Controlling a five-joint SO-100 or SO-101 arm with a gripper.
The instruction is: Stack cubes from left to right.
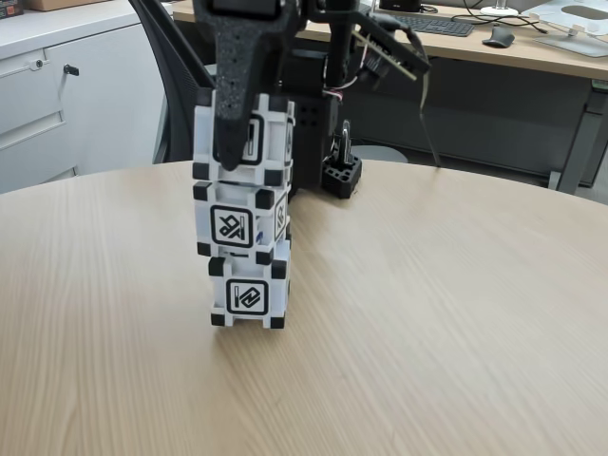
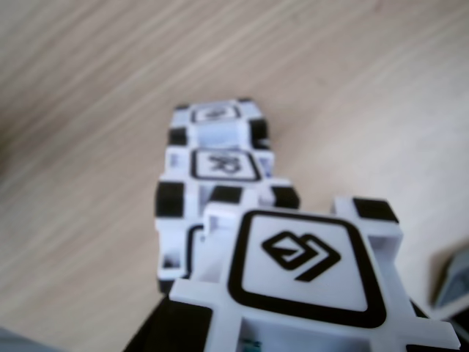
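A round wooden surface (image 1: 427, 313) stood in an office, and on its left-middle part rose a column of three white cubes with black corners. The bottom cube (image 1: 249, 295) rested on the wood, the middle cube (image 1: 240, 222) sat on it, shifted slightly to the left, and the top cube (image 1: 249, 138) sat on that, again a little off line, so the column looked stepped rather than flush.

The black pincer (image 1: 231, 142) came straight down from above over the top cube. One dark finger lay across the cube's near face; the other finger was hidden behind it. It seemed to be closed around that cube, though how tightly could not be judged. In the wrist view the top cube (image 2: 300, 268) filled the lower right, very close to the camera, with the two lower cubes receding beneath it toward the wood.

The relation that mattered was vertical: the held cube lay directly below the pincer and squarely above the stack, so the likely next move was to let go and rise straight up. Any sideways drag could topple the uneven column.

Behind the stack, on the far side, stood the arm's black base (image 1: 341, 176). Farther back were a desk with a keyboard (image 1: 432, 24) and a mouse (image 1: 497, 37), and a white cabinet (image 1: 66, 104) at far left. Nothing stood close to the stack on the wood.
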